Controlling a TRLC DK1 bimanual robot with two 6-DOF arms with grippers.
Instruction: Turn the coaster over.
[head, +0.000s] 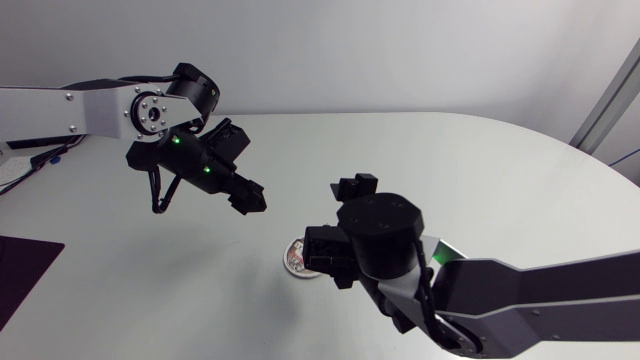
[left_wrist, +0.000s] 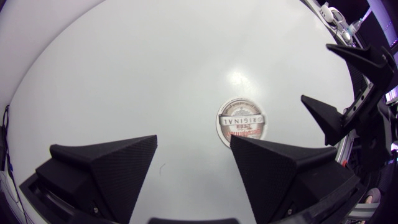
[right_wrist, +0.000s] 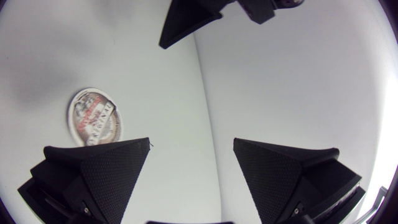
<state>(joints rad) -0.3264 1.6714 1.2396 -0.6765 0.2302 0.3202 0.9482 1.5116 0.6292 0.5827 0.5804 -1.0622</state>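
White table (head: 500, 160) surface carries the coaster (left_wrist: 242, 122), a thin round printed disc lying flat, print upward. Your right hand (right_wrist: 192, 142) hangs just beside the coaster, fingers spread with nothing between them. Your left hand (left_wrist: 193, 142) hovers near the coaster, also spread and empty. Treat the coaster as light, fairly stiff and probably card. It offers no raised face to pinch, so expect it to slide on the smooth surface. Take hold at the rim: lift one edge first, then pinch both faces near that edge.
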